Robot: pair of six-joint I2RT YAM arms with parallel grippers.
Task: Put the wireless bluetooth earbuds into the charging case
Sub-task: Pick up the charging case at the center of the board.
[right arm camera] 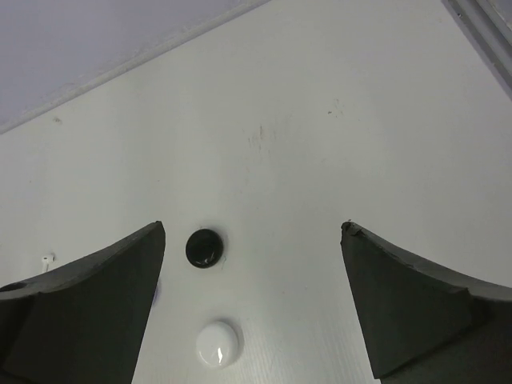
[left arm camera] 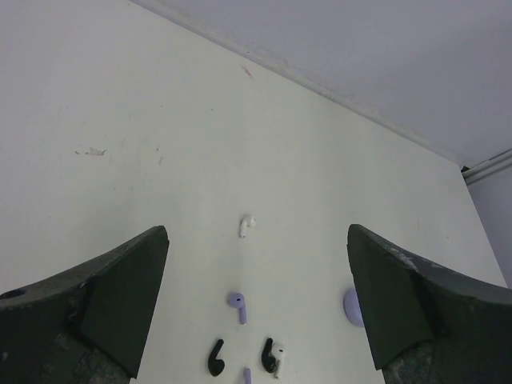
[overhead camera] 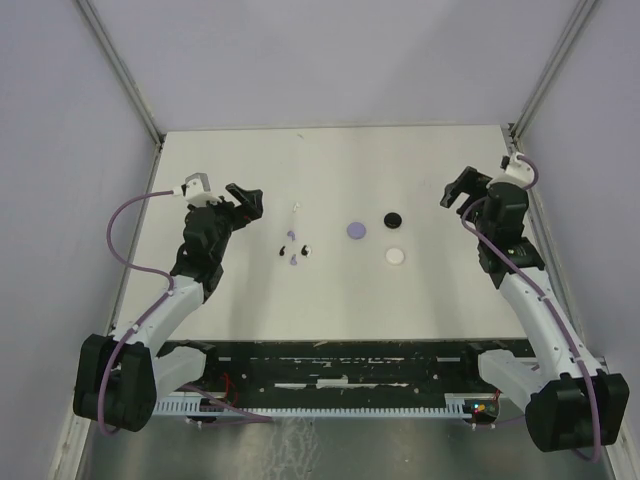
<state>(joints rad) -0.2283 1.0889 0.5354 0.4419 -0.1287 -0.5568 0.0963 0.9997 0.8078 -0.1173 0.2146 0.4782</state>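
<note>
Nearest the overhead camera sat the two arm bases [overhead camera: 110, 385]. Beyond them, over the white table [overhead camera: 200, 160], the left gripper [overhead camera: 245, 200] and right gripper [overhead camera: 457, 190] hung well apart, both with jaws spread wide and nothing between them. The earbuds [overhead camera: 294, 250] lay in a loose cluster near the left gripper. A lilac disc [overhead camera: 356, 230], black disc [overhead camera: 393, 218] and white disc [overhead camera: 397, 256], probably the charging cases, lay toward the right.

From the left wrist, what were mere specks overhead separated out between its wide fingers [left arm camera: 112, 304]: a white earbud [left arm camera: 246, 226], a lilac earbud [left arm camera: 238, 305] and black earbuds [left arm camera: 216, 358] lower down. They looked light, hard and slick, apt to skid, so I'd pinch one across its stem.

From the right wrist I saw only the black and white discs between its spread fingers [right arm camera: 88, 312], plus one white bud at the far left edge.
</note>
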